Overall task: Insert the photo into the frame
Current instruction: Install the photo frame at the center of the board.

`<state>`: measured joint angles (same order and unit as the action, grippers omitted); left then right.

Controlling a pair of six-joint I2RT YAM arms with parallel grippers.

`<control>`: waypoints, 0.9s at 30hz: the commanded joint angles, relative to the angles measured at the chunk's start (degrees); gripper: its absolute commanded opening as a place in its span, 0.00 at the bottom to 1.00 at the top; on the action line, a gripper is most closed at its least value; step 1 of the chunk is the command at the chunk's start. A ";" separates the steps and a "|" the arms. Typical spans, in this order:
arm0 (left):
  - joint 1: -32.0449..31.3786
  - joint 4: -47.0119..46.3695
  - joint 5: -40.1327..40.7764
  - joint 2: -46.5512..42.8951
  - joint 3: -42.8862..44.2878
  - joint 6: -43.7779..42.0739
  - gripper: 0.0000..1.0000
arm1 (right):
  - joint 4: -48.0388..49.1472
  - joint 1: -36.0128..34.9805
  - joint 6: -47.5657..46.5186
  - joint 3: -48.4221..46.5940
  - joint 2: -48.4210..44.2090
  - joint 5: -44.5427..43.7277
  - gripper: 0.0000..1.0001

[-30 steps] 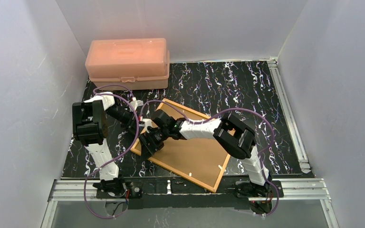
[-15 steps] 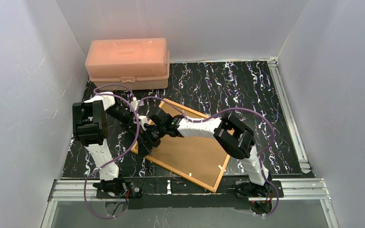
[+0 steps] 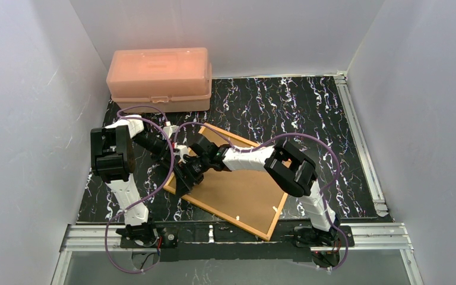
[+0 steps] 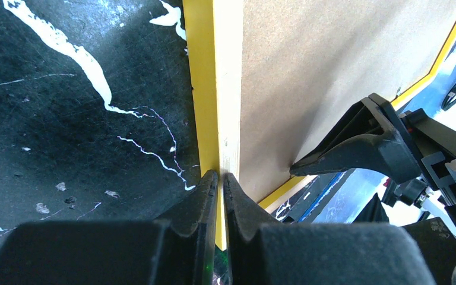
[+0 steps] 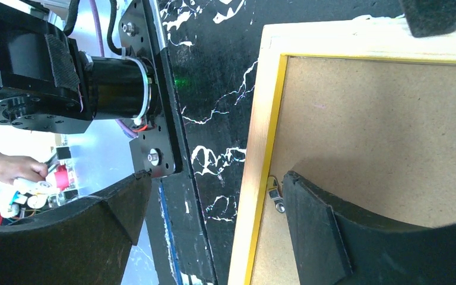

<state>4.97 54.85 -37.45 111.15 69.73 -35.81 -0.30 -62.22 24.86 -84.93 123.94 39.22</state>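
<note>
One frame (image 4: pixel 217 89), one board (image 3: pixel 237 190), one box (image 3: pixel 158 77)

Arms crowd centre-left of top view: left gripper (image 4: pixel 221 177) and right gripper (image 3: pixel 191 172) meet at left corner of frame (image 3: pixel 237 193). Pink box (image 3: pixel 159 77) blocks upper left. Table (image 3: pixel 285 107) open upper centre and right, up to metal rail (image 3: pixel 359 136). White walls (image 3: pixel 35 89) close three sides.

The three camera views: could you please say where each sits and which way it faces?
Top external: above and behind the bases, looking down at the black marbled table; left arm and right arm visible.
Left wrist: looks along its shut left gripper at the yellow-edged wooden frame.
Right wrist: looking past its open right gripper at that frame's rim.
Shared: both wrists show the brown fibreboard backing.
</note>
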 commanded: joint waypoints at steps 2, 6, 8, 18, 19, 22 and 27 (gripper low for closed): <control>-1.02 -2.73 4.05 0.08 -1.53 -1.85 0.05 | -1.74 -0.18 -2.14 1.66 0.29 1.19 0.88; -1.02 -2.71 4.14 -0.03 -1.61 -1.81 0.05 | -4.17 -0.27 -3.92 1.57 0.17 2.96 0.88; -1.02 -2.73 4.05 -0.06 -1.70 -1.73 0.05 | -5.85 -0.27 -4.92 1.34 0.16 3.72 0.88; -1.19 -2.73 4.00 0.12 -1.62 -1.50 0.05 | -13.11 -0.52 -9.75 -2.25 0.98 5.63 0.87; -1.19 -2.79 4.05 0.04 -1.70 -1.54 0.05 | -13.51 -0.58 -9.94 -2.67 1.14 5.80 0.87; -1.24 -2.74 4.14 -0.06 -1.71 -1.62 0.05 | -15.02 -0.77 -10.92 -3.80 1.84 6.29 0.87; -1.22 -2.75 3.95 0.16 -1.80 -1.58 0.05 | -13.79 -1.28 -10.47 -3.52 2.23 6.07 0.86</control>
<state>4.21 55.29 -37.43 111.18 69.41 -35.73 -9.91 -62.15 14.74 -87.61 124.16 43.51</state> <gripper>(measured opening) 0.057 0.869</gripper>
